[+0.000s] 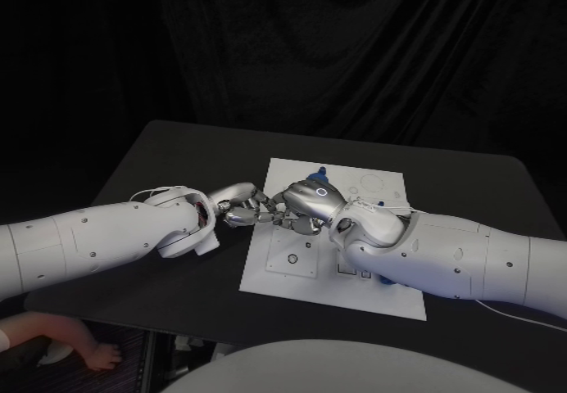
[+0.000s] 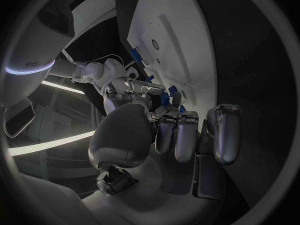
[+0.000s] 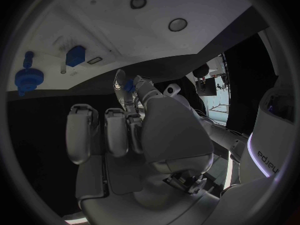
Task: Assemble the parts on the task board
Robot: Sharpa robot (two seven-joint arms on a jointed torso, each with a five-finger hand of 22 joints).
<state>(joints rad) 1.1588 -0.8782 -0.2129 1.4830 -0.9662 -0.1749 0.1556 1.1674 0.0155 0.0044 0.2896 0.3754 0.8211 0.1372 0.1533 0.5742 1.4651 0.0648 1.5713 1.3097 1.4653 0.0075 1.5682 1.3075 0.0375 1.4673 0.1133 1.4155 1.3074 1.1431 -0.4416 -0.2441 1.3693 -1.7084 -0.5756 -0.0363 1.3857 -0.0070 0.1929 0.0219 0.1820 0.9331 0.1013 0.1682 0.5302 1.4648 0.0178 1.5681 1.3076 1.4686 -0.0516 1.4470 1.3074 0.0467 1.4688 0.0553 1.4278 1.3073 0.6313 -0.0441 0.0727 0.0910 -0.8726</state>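
1. Location: both hands meet over the left edge of the task board [image 1: 355, 286], above its surface. The left hand [image 1: 240, 205] comes in from off the board; the right hand [image 1: 305, 205] reaches across it.

2. Held part: a small blue part [image 3: 129, 85] sits at the fingertips where the two hands touch; it also shows in the left wrist view [image 2: 165, 98], between the two sets of fingers. It is above the board, not seated in it.

3. Fingers: the right hand's thumb and a finger appear to pinch the blue part, the other fingers lying side by side and curled. The left hand's fingers are curled in towards the same spot; whether they also bear on the part cannot be told.

4. Orientation: too little of the part shows to fix its long axis or which way it points.

5. Other parts: a round blue part [image 3: 28, 77] and a blocky blue part [image 3: 75, 55] stand on the board, well apart from the hands.

6. Risks, as judged:
   - Transfer slip: if one hand releases before the other has a firm pinch, the part may drop onto the board or off its left edge.
   - Finger clash: the hands are crowded, so the part could be twisted out of line.
   - The right forearm is well above the board but could sweep standing parts if lowered.
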